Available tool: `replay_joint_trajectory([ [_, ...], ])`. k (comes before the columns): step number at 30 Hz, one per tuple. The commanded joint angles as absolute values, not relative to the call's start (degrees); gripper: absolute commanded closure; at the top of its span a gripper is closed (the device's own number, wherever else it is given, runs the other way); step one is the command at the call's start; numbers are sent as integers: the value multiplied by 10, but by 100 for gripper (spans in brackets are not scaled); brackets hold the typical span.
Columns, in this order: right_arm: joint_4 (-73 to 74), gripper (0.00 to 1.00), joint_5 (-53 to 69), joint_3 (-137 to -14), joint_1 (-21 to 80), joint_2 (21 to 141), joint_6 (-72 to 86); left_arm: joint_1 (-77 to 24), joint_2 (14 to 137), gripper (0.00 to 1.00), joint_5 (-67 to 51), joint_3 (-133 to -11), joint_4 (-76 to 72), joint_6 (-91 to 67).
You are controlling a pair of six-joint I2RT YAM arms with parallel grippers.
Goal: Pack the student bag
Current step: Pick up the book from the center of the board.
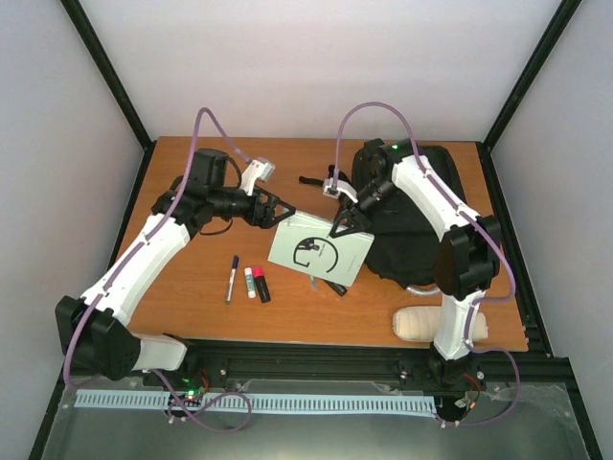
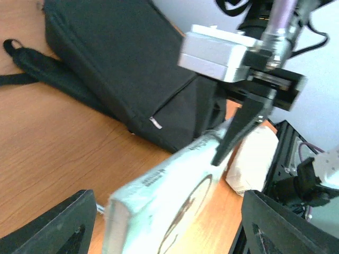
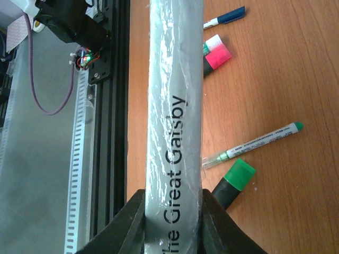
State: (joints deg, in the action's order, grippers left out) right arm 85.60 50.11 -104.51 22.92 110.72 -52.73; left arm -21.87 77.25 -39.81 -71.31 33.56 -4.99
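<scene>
Gripping book (image 1: 311,251) in right hand (image 1: 344,224), left hand (image 1: 280,208) open alongside, now close left hand on book too, before right lets go.

Seen from above, the right arm (image 1: 433,199) lies across the student bag (image 1: 402,251) and covers its middle, and its lower link hides one end of the cream pouch (image 1: 414,324). In the left wrist view the book (image 2: 159,203) is blurred and runs off the bottom edge. In the right wrist view its spine covers part of the pink highlighter (image 3: 218,53), and a black finger (image 3: 225,230) hides the lower end of the green highlighter (image 3: 237,180).
</scene>
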Motion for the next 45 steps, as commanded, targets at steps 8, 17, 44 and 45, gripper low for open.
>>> replay_joint_trajectory([
  [8, 862, 97, 505, -1053, 278, 1060, -562, -262, 773, 22, -426, -692, 355, 12],
  [17, 861, 97, 468, -1068, 280, 1067, -563, -305, 764, 39, -440, -665, 382, 28],
  [44, 861, 35, 621, -1165, 164, 1096, -511, -295, 786, 99, -418, -701, 364, -36],
  [45, 861, 29, 651, -1165, 137, 1096, -505, -289, 787, 99, -411, -706, 347, -59],
])
